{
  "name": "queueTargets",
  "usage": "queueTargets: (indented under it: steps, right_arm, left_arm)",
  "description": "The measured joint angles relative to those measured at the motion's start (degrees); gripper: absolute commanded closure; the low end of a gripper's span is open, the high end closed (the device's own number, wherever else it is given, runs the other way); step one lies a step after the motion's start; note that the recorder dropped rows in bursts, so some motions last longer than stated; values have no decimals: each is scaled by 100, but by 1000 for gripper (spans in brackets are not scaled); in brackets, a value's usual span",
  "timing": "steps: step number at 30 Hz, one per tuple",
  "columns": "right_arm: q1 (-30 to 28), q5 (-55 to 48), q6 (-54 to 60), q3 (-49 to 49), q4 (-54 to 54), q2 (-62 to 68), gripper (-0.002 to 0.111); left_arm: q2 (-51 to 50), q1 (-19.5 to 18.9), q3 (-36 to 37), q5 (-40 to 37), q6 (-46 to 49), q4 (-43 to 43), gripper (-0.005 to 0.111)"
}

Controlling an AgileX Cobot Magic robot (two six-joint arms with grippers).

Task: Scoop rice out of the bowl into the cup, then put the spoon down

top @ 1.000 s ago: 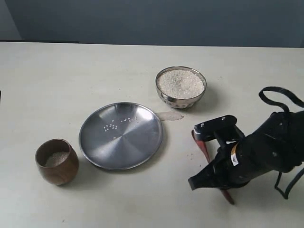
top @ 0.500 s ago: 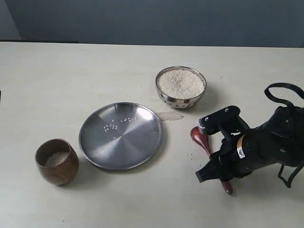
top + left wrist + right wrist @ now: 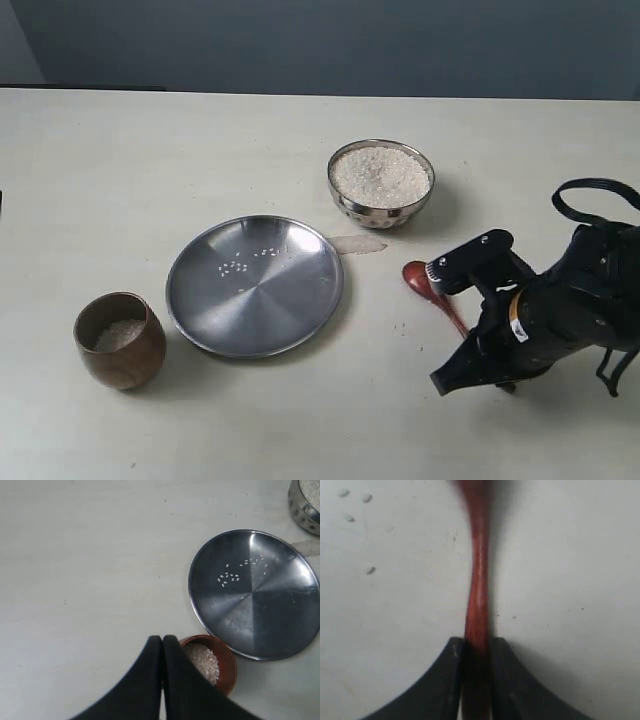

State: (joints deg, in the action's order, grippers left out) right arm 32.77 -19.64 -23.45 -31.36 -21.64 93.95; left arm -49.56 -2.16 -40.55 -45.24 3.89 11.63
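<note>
Steel plate (image 3: 205, 322) lies between cup (image 3: 121, 345) and bowl (image 3: 381, 213).

Left gripper (image 3: 162, 641): fingers pressed flat together (one seam down the middle), aimed downward. Right arm (image 3: 575, 300) is folded low with the wrist pitched down and the right gripper (image 3: 477, 642) close to the surface. Its fingers (image 3: 451, 662) sit snug on either side of the spoon (image 3: 479, 580) handle, which runs straight ahead from the tips. Clamped or only flanking, can't tell.

Exterior view: high, oblique, whole table (image 3: 100, 170). Left wrist view: downward, farther off, sharing plate (image 3: 290, 310) and cup (image 3: 122, 365) in its right half. Right wrist view: very close over spoon (image 3: 479, 590).
</note>
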Motion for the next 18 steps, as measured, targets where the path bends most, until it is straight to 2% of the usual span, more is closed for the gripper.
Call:
queueTargets:
  steps: [10,13,18]
  right_arm:
    - [0,-206,0,0,-30,-425,109]
    - [0,-801,-382,-58,-462,-742,109]
    - [0,-2385,-981,-314,-1264,-1016,109]
  left_arm:
    - [0,0,0,0,0,0,106]
    - [0,0,0,0,0,0,106]
    - [0,0,0,0,0,0,106]
